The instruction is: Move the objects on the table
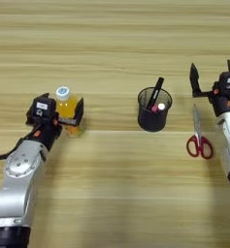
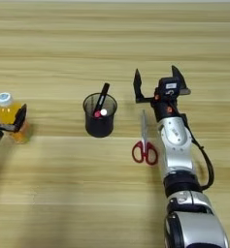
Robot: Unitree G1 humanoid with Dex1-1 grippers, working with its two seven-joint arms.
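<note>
at the left of the frame the left gripper [image 1: 58,114] is starting to close around the orange bottle [image 1: 66,109] on the worktop [image 1: 111,43]. the right gripper [image 2: 157,83] is spread above the scissors [image 2: 144,143], right of the pen cup [image 2: 100,115].

- Counter [image 1: 111,43]: light wood, fills the whole view in both eyes.
- Plank grain lines run horizontally, left to right, across the surface.
- Lighting even; soft shadows fall on the wood.
- No walls, floor or windows visible.
</note>
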